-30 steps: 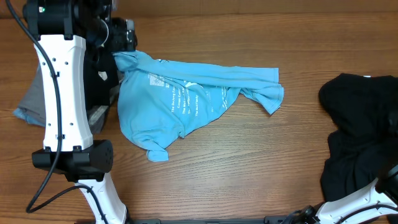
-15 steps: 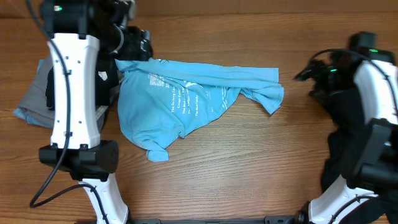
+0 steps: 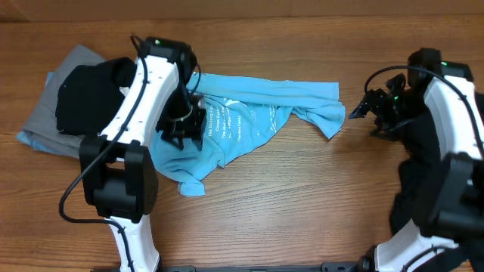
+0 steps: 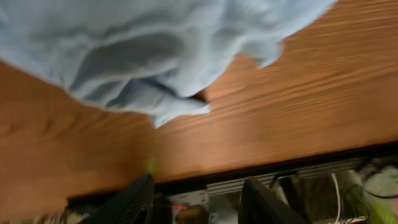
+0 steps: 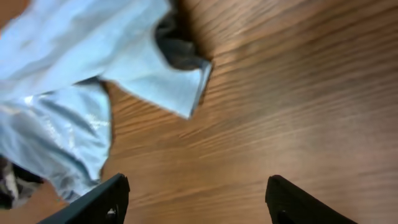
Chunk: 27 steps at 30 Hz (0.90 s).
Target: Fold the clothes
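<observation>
Left claw (image 4: 198, 185) hangs half open and empty over the crumpled blue shirt (image 3: 249, 106) mid-table. Right claw (image 5: 196, 183) sits wide open and empty by the shirt's right end. They look ready to grab, so next I think each must pinch an edge and pull it flat.

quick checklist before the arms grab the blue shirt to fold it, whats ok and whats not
1. left gripper open, nothing between its fingers: ok
2. right gripper open, nothing between its fingers: ok
3. light blue shirt lying flat: not ok, it is bunched and creased, with its lower corner twisted
4. sleeve between the right gripper's fingers: not ok, it lies ahead of them on the table
5. light blue shirt apart from the black shirt and grey shirt: cannot tell, the left arm covers that edge
</observation>
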{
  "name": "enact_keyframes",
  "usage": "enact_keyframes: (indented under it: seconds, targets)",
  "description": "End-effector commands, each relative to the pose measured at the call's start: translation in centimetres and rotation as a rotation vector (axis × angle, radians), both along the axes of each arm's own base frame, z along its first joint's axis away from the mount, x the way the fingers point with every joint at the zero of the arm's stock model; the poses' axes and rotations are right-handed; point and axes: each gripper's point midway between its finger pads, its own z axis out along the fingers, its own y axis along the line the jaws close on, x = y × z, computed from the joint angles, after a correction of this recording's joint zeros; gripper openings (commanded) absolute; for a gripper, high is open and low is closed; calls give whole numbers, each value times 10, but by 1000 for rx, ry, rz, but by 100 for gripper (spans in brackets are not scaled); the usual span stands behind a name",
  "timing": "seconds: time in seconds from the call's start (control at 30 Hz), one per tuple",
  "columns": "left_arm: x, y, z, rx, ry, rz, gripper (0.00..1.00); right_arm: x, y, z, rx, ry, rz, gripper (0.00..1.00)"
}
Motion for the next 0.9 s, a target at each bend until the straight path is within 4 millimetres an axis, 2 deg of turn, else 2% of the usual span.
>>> enact_keyframes:
  seconds: [0.0, 0.03, 0.1, 0.17, 0.23, 0.37, 0.5, 0.57, 0.6, 0.67, 0.7, 0.73, 0.87]
  targets:
    - [-17, 32, -15, 200, 21, 66, 53, -10, 1, 42, -31, -109, 18, 77]
    - [-22, 41, -17, 238, 11, 101, 55, -14, 2, 48, -32, -115, 18, 79]
    - [-32, 56, -23, 254, -8, 159, 71, -24, 4, 55, -30, -104, 18, 80]
    - [-42, 65, -34, 232, -18, 229, 81, -29, 6, 55, -25, -86, 25, 80]
    - [-47, 63, -50, 164, -18, 293, 84, -31, 8, 55, -25, -83, 38, 80]
    - [-54, 47, -93, 4, -21, 402, 92, -30, 9, 55, -26, -86, 48, 80]
    - [-49, 44, -116, -5, -70, 473, 93, -30, 9, 55, -26, -87, 51, 80]
    - [-48, 45, -122, 3, -85, 493, 84, -30, 9, 54, -28, -88, 54, 80]
    - [-48, 45, -122, 5, -86, 493, 73, -30, 8, 54, -30, -87, 54, 80]
    - [-51, 45, -121, 7, -75, 493, 38, -30, 8, 54, -31, -90, 53, 80]
    - [-53, 45, -121, 11, -64, 493, 15, -29, 8, 54, -32, -94, 53, 80]
    - [-57, 46, -119, 16, -48, 492, 4, -27, 8, 55, -34, -101, 53, 80]
    - [-65, 51, -107, 12, -4, 473, 4, -20, 5, 54, -45, -127, 47, 83]
